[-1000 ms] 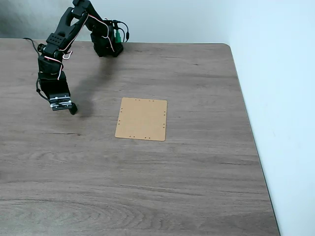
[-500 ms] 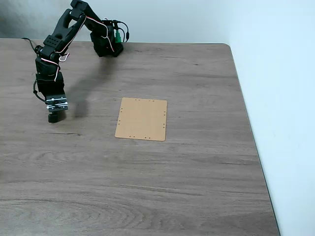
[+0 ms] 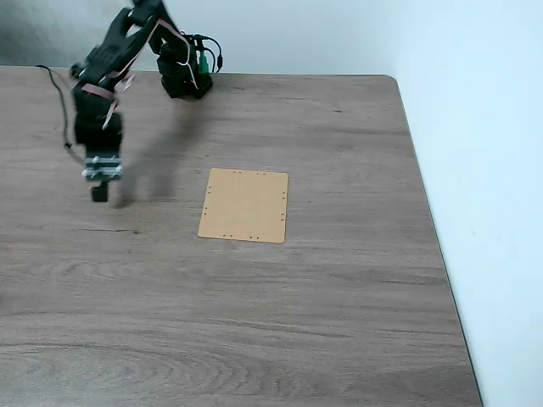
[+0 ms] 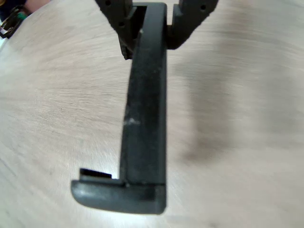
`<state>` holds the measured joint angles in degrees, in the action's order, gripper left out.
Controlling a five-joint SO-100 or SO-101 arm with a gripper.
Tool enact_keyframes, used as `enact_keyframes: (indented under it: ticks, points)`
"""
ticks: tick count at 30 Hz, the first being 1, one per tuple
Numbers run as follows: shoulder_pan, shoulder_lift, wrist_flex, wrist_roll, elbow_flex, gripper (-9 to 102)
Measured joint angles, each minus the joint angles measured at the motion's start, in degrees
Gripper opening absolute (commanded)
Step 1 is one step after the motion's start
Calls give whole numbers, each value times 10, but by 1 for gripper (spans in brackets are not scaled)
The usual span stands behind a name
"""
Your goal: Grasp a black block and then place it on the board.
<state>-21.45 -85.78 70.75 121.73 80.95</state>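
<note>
In the wrist view the black block [image 4: 145, 114] hangs down the middle of the picture, a long matte bar with a raised end at the bottom. My gripper [image 4: 151, 21] is shut on its top end, one finger on each side. In the fixed view my gripper [image 3: 100, 180] is held above the table's left part, and the block [image 3: 100, 192] shows as a small dark tip below it. The board [image 3: 244, 204], a thin tan rectangle with small holes along its edges, lies flat on the table to the right of the gripper, apart from it.
The arm's base [image 3: 182, 76] stands at the back edge of the wood-grain table [image 3: 254, 322]. A white wall [image 3: 484, 170] runs along the table's right edge. The gripper's shadow [image 3: 127, 191] falls on the table beside it.
The gripper has risen off the table with the block in it, after swinging slightly to the left. The board has not moved.
</note>
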Motion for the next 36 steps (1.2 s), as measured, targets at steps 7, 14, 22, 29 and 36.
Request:
enact_keyframes:
  ticks: [7, 14, 22, 29, 36]
  points:
    - [159, -89, -11, -295, 34, 0]
    - [294, -104, -11, -521, 35, 0]
    - [393, -33, -86, -732, 35, 0]
    - [413, 31, -141, -802, 25, 0]
    - [425, 56, -178, -847, 25, 0]
